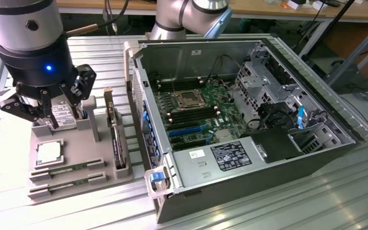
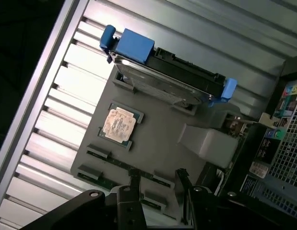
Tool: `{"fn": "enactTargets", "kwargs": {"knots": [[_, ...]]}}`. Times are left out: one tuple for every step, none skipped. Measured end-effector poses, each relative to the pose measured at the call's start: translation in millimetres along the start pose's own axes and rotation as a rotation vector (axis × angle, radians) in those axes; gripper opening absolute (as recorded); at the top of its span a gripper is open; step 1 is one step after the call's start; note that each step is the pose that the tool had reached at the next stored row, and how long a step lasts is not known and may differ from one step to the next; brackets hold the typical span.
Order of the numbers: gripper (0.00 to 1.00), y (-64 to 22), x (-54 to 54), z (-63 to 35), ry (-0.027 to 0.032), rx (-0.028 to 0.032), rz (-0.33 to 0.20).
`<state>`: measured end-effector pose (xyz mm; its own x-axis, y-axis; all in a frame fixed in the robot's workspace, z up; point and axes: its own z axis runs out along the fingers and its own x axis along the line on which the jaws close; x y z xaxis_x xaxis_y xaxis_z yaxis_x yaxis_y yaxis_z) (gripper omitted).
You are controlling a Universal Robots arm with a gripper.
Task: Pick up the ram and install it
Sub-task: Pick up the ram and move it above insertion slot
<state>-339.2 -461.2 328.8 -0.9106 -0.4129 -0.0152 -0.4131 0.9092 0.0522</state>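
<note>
Gripper [image 2: 157,175], fingers spread apart and holding nothing, poised above the grey tray [image 2: 158,122], in which two ram sticks [image 1: 65,168] lie beside the processor [image 1: 48,152].

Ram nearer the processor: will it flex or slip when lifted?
Likely stiff and light: the ram is a thin board. Its slim edges give the claw little hold, so it might slip. The tray brackets may snag it.

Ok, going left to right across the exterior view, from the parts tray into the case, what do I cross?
Two ram sticks lying in the grey tray → upright expansion card → CPU socket → metal drive cage.
</note>
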Motion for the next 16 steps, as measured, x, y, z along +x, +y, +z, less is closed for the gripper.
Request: {"fn": "enactTargets", "kwargs": {"knots": [[0.42,-2.3,1.0,2.4,0.0015,-0.0016,-0.013],[0.42,-3.8,1.7,4.0,0.0024,-0.0026,-0.021],[0.42,-5.2,2.4,5.6,0.0033,-0.0036,-0.03],[0.42,-6.5,2.9,7.0,0.0039,-0.0045,-0.038],[0.42,-7.8,3.5,8.5,0.0045,-0.0055,-0.046],[0.42,-9.2,4.1,10.4,0.0052,-0.0066,-0.058],[0.42,-11.3,5.0,12.9,0.0065,-0.008,-0.075],[0.42,-13.2,5.8,15.4,0.0073,-0.0092,-0.091],[0.42,-15.0,6.7,18.1,0.0084,-0.0103,-0.112],[0.42,-16.8,7.5,20.8,0.0093,-0.0112,-0.133],[0.42,-18.7,8.3,23.6,0.0102,-0.0123,-0.155],[0.42,-20.6,9.1,26.5,0.0112,-0.0133,-0.177],[0.42,-21.8,9.6,28.4,0.0119,-0.014,-0.191],[0.42,-22.6,10.0,29.8,0.0123,-0.0145,-0.202],[0.42,-24.3,10.8,32.5,0.0131,-0.0155,-0.222],[0.42,-25.6,11.4,34.5,0.0137,-0.0163,-0.237]]}}
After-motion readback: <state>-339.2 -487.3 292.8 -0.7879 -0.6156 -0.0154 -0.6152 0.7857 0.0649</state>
